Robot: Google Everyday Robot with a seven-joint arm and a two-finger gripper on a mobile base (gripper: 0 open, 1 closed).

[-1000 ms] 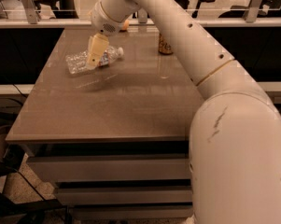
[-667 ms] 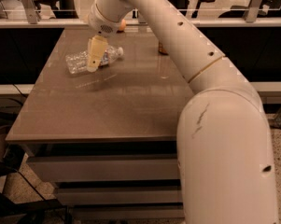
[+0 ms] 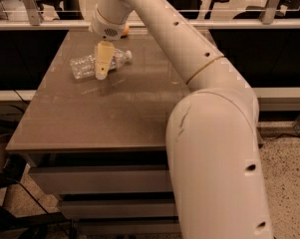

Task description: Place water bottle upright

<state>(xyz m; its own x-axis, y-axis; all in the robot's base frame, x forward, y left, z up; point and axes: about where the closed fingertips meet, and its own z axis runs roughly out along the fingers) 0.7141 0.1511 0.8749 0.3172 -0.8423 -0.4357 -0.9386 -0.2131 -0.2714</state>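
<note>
Forearm (image 3: 179,44) swung left since earlier frame, now hiding drink can at far edge; end effector (image 3: 101,69) barely shifted, low over middle of water bottle (image 3: 83,66). Bottle on its side, far-left of surface (image 3: 114,113), cap (image 3: 128,55) toward right. Grip state: cannot tell. Step judged: reaching. Next: secure hold, lift, rotate cap-up, set down. Small orange item (image 3: 125,30) behind wrist; forearm blocks view of far-right surface.
</note>
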